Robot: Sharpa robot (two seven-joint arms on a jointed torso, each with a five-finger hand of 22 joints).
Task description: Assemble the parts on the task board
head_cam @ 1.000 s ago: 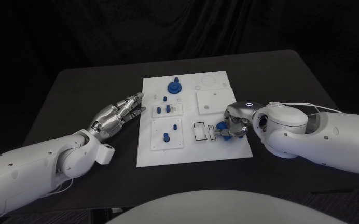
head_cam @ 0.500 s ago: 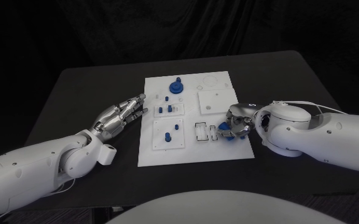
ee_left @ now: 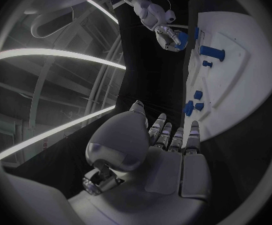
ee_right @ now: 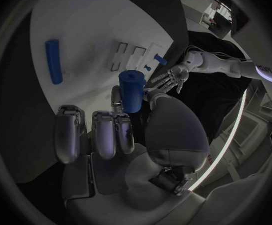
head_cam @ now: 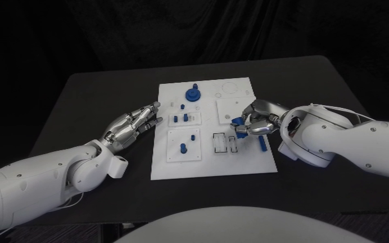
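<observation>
The white task board lies mid-table. My right hand hovers over its right side and pinches a short blue cylinder between thumb and finger; the right wrist view shows the cylinder upright in that pinch. A blue rod lies flat on the board near the right edge, beside two empty rectangular slots. A blue knob stands at the far end. Small blue pegs stand in the left plates. My left hand rests open on the table, left of the board, fingers straight.
Black table surrounds the board, with bare room on the far and right sides. The left wrist view shows the board's edge, the blue pegs and my right hand beyond my own fingers.
My right hand has risen from the board's near right part and moved farther along it, carrying the blue cylinder. The blue rod now shows where the hand was. The left hand has barely moved.
</observation>
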